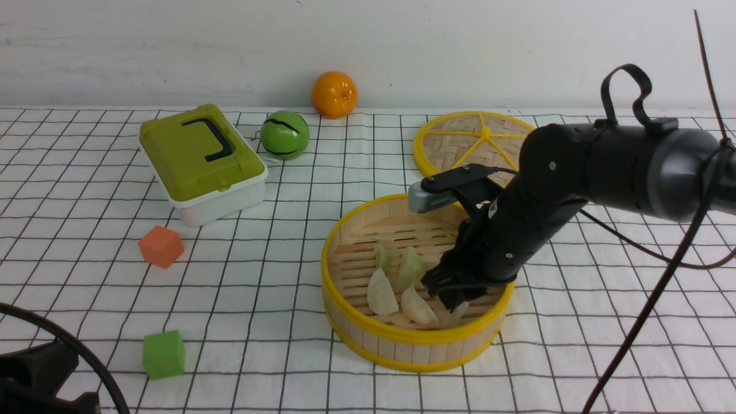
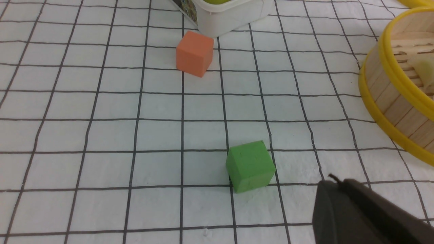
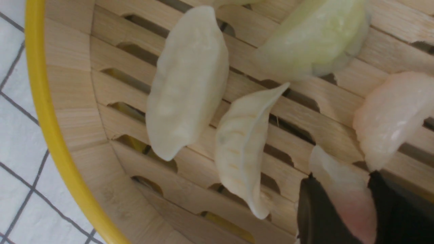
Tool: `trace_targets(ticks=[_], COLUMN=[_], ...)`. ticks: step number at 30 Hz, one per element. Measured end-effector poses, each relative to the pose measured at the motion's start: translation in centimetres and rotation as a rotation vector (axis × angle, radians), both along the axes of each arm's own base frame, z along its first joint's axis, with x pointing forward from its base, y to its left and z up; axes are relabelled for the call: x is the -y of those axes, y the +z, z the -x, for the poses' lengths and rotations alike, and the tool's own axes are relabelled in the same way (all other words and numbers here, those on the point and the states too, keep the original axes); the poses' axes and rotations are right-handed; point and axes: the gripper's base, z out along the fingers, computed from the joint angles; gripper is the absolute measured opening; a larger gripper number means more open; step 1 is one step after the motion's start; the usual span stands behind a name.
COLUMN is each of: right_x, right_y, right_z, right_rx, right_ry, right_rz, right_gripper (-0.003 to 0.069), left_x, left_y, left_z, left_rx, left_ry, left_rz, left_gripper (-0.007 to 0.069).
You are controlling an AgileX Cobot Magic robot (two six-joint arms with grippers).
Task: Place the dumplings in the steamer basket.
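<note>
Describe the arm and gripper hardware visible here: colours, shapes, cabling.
The right arm is glossy black with rounded joint housings and small screws; a grey ridged block sits by its wrist, and thin black and brown cables loop off it. The right gripper has matte black fingers. The left gripper shows only as a dark wedge.

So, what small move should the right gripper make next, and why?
Probably open the right gripper and let go: it is shut on a pinkish dumpling already inside the steamer basket, low over the slatted floor, beside the other dumplings.

The dumplings [image 1: 382, 293] lie in the steamer basket [image 1: 368, 336]. The lid [image 1: 460, 135] lies behind it, the box [image 1: 201, 164] and two cubes [image 1: 161, 246] to its left.
</note>
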Motion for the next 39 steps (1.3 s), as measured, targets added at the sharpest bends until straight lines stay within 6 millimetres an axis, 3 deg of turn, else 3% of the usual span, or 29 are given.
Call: trace_targets(ticks=[5,11,16,19,21,22,23,24,25,27,28,29,30,31,32,34,36,37,38,39], right_x=[0.0,-0.1,0.0,0.7,1.8,1.9,3.2,3.5,4.9,7.4,7.5,9.1,10.0,10.0,11.5,12.8,13.8,13.9,14.2,14.5], right_y=[0.0,0.0,1.7,5.7,9.6,9.7,13.6,14.0,17.3,21.7,21.7,24.1,25.4,25.3,26.7,27.0,26.0,26.2,24.0,23.1], right_z=[0.0,0.0,0.0,0.0,0.4,0.3,1.1,1.2,2.4,5.0,5.0,7.2,8.6,8.6,11.4,14.3,16.9,17.3,18.7,19.8], right_rx=[-0.004,-0.007,0.015,0.109,0.219,0.226,0.331,0.349,0.447,0.591,0.596,0.674,0.719,0.718,0.773,0.823,0.873,0.882,0.912,0.935], right_ry=[-0.004,-0.011,0.015,0.03,0.015,0.017,-0.02,-0.024,-0.068,-0.159,-0.159,-0.227,-0.272,-0.27,-0.338,-0.381,-0.383,-0.389,-0.362,-0.353], right_rz=[-0.007,-0.019,-0.004,0.047,0.108,0.12,0.164,0.183,0.223,0.276,0.285,0.278,0.262,0.263,0.212,0.135,0.061,0.052,0.0,-0.032], right_gripper=[0.0235,0.0388,0.0455,0.0434,0.0387,0.0381,0.0311,0.0302,0.0225,0.0111,0.0101,0.0026,0.0001,-0.0003,-0.002,-0.0022,-0.0022,-0.0022,-0.0022,-0.0022], left_x=[0.0,0.0,0.0,-0.1,-0.2,-0.2,-0.3,-0.3,-0.3,-0.3,-0.3,-0.3,-0.3,-0.3,-0.3,-0.3,-0.3,-0.3,-0.3,-0.3], left_y=[0.0,0.0,0.0,0.2,0.4,0.4,0.5,0.5,0.6,0.7,0.7,0.7,0.7,0.7,0.7,0.7,0.7,0.7,0.7,0.7], left_z=[0.0,0.0,0.0,-0.1,-0.1,-0.1,-0.2,-0.2,-0.2,-0.3,-0.3,-0.3,-0.3,-0.3,-0.3,-0.3,-0.3,-0.3,-0.3,-0.3], left_rx=[0.0,0.0,0.002,0.028,0.056,0.057,0.077,0.079,0.089,0.097,0.097,0.098,0.098,0.098,0.098,0.098,0.098,0.098,0.098,0.098], left_ry=[0.0,0.0,0.0,-0.006,-0.012,-0.012,-0.016,-0.016,-0.019,-0.021,-0.021,-0.021,-0.021,-0.021,-0.021,-0.021,-0.021,-0.021,-0.021,-0.021], left_rz=[0.0,0.0,-0.004,-0.03,-0.055,-0.054,-0.077,-0.08,-0.092,-0.101,-0.101,-0.102,-0.102,-0.102,-0.102,-0.102,-0.102,-0.102,-0.102,-0.102], left_gripper=[0.0001,0.0001,0.0003,0.0004,0.0005,0.0006,0.0007,0.0008,0.0009,0.0011,0.0012,0.0014,0.0016,0.0016,0.0018,0.002,0.0019,0.0019,0.0021,0.0021])
